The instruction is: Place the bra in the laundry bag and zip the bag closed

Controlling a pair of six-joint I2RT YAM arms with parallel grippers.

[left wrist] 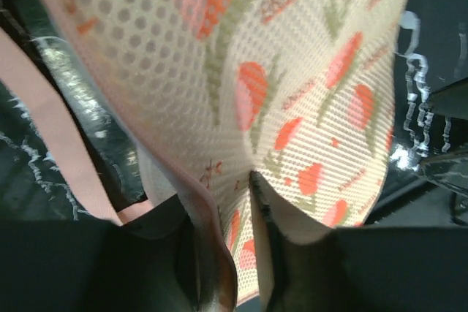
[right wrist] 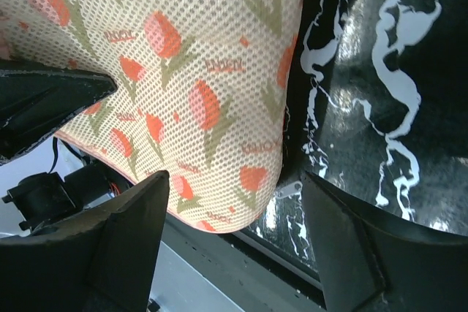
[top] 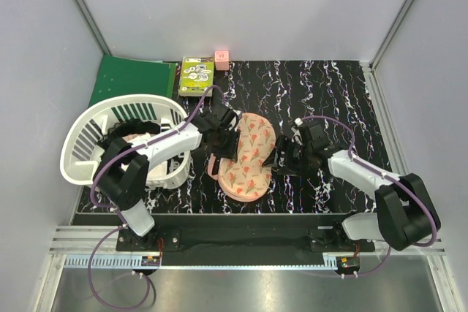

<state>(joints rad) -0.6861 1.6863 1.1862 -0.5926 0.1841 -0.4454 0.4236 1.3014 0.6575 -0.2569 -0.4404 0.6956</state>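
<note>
We take the laundry bag point(top: 247, 157) as our mark: it is tilted up off the black marbled table point(top: 329, 93), printed face up, its two lobes running from far to near between the two arms. We cannot make out the bra in any view.

The left gripper point(top: 225, 137) sits at the bag's left edge, beside the far lobe. From the left wrist we see the bag's pink edging point(left wrist: 208, 231) and a fold of printed mesh lying between the left gripper's fingers point(left wrist: 292, 268), which stand only a little apart; whether they pinch the fabric or merely flank it we cannot tell.

The right gripper point(top: 287, 153) is at the bag's right edge, near its waist. From the right wrist its jaws stand wide, and the bag's rim point(right wrist: 256, 180) shows in the gap between them without reaching the finger on the table side.

Left of the bag stands a white slatted basket point(top: 80, 151) with clothes inside. Beyond the bag, by the back wall, are a green box point(top: 196, 76) and a small pink cube point(top: 221, 57)
</note>
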